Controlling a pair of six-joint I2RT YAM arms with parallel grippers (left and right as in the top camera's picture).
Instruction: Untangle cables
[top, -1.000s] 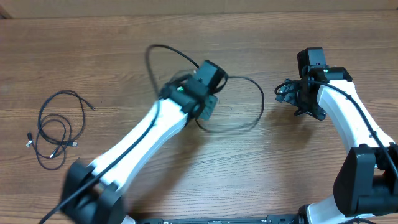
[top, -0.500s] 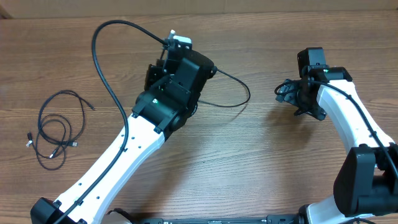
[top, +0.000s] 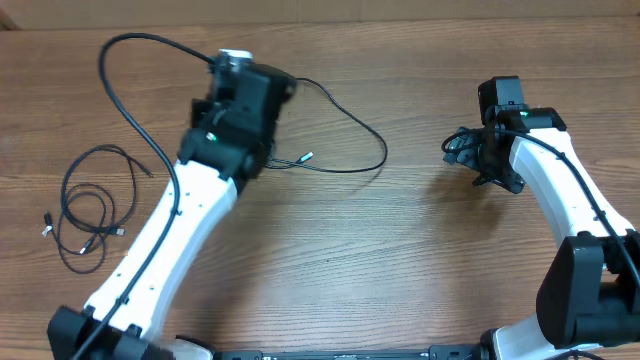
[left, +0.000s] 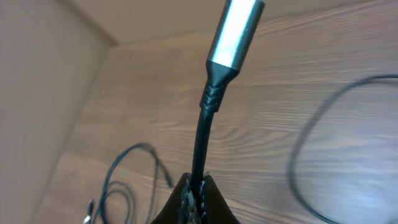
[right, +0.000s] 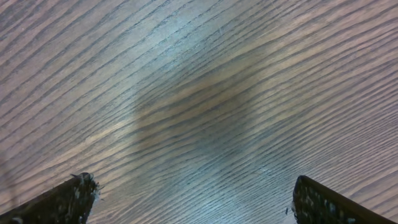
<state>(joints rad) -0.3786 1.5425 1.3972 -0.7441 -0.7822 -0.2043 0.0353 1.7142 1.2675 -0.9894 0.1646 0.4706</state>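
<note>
Cable (left: 200, 137), just below silver plug (left: 235, 31), clamped in L gripper (left: 195, 186); R gripper (right: 194, 190) jaws wide apart over table (right: 199, 93).

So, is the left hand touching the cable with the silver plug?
Touching. Left wrist view shows the left hand pinched shut on the cable below its silver plug.

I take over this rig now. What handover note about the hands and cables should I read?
Left hand: shut on one cable just below its silver plug.
Right hand: open, empty, over bare table.
The held cable trails loose on the table; a coiled bundle lies apart at the left.
Done: these two are separated.
Left: lay the held cable down, loosen the bundle.
</note>
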